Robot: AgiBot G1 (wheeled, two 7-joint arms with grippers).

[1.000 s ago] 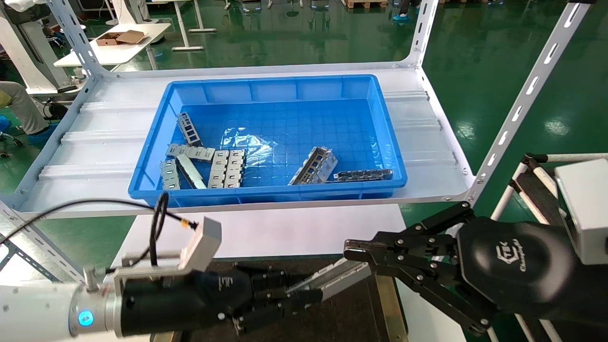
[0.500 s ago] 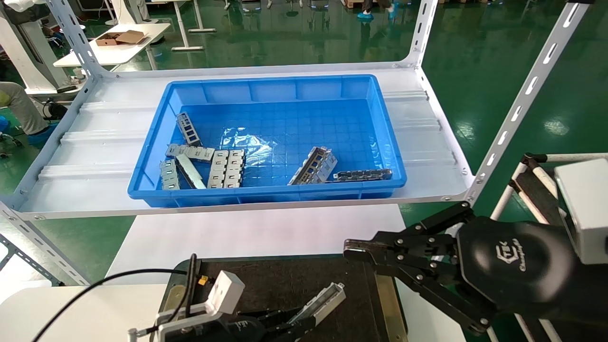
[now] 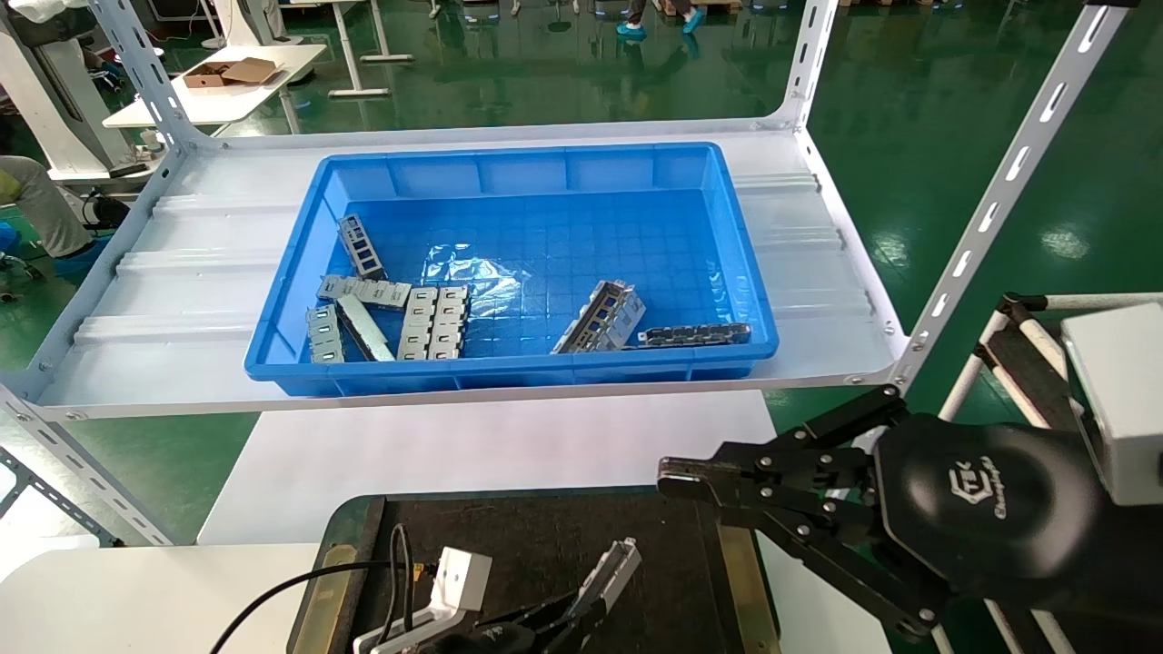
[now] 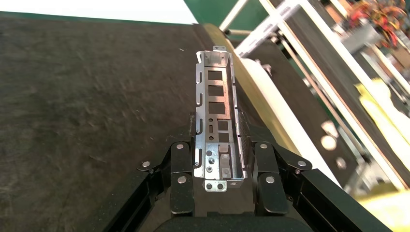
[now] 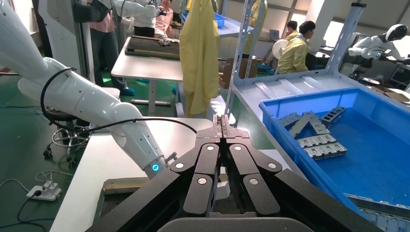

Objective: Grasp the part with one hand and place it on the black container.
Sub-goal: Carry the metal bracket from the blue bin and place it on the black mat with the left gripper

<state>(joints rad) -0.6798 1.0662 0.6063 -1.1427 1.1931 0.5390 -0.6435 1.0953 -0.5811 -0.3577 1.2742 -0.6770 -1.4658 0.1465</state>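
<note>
My left gripper [image 3: 581,613], with its white box and black cable, is low over the black container [image 3: 536,536] at the near edge of the head view. It is shut on the part [image 3: 616,565], a narrow silver channel with rectangular cut-outs. In the left wrist view the part [image 4: 216,111] sits between the two fingers [image 4: 180,162] and points ahead over the dark felt [image 4: 72,96]. I cannot tell whether the part touches the felt. My right gripper [image 3: 680,477] is shut and empty, parked above the container's right edge.
A blue bin [image 3: 300,263] with several more metal parts [image 3: 434,322] stands on the white shelf [image 3: 818,272] behind the container. Slotted shelf posts [image 3: 999,191] rise at the right. A brass strip [image 4: 251,92] runs along the container's right side.
My left gripper has moved down and back toward me with the part, from near the right gripper's tip to low over the black container. The right arm has not moved.
</note>
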